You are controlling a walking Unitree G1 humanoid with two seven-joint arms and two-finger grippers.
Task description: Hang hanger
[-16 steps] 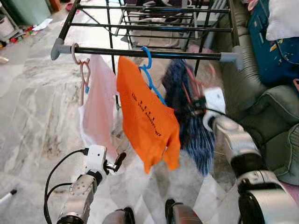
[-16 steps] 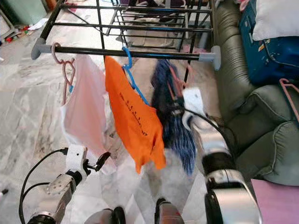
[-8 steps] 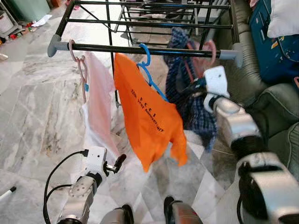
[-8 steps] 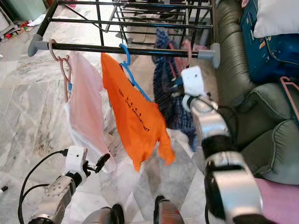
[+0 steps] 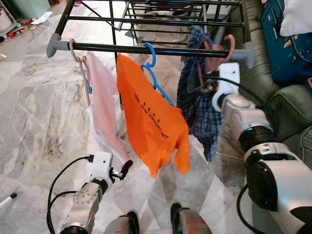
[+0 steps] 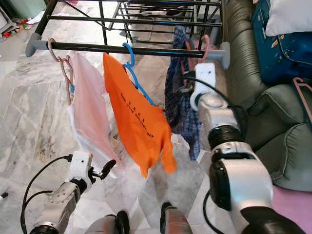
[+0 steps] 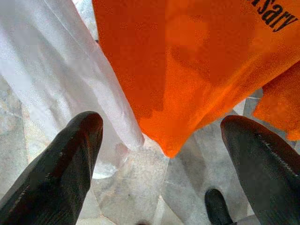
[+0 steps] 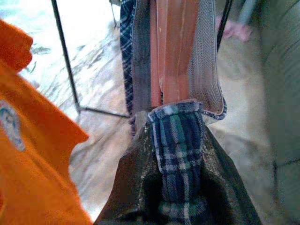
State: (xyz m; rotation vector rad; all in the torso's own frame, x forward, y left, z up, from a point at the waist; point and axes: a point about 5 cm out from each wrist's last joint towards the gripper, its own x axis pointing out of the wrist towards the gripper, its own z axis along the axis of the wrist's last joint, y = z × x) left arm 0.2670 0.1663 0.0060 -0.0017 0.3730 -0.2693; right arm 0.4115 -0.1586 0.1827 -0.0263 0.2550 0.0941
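Observation:
A black rack bar (image 5: 170, 50) carries a pink hanger (image 5: 83, 63) with a white garment (image 5: 105, 107) and a blue hanger (image 5: 153, 63) with an orange shirt (image 5: 151, 122). My right gripper (image 5: 207, 87) is raised just below the bar's right end, shut on a reddish-pink hanger (image 8: 171, 56) that carries a blue plaid shirt (image 5: 197, 107). That hanger's hook (image 5: 229, 45) curves over the bar beside the grey end cap. My left gripper (image 5: 122, 171) stays low by the white garment's hem, open, its fingers (image 7: 61, 168) spread below the orange cloth.
A green sofa (image 5: 287, 112) stands close on the right, with a blue bag (image 5: 287, 44) and a white pillow (image 5: 297, 14) on it. More rack rails (image 5: 156, 22) lie behind the bar. Marble floor stretches to the left, with a black marker (image 5: 7, 201) on it.
My right gripper has risen and moved toward the bar with the plaid shirt's hanger, so its hook now sits at the bar. The left arm has stayed put.

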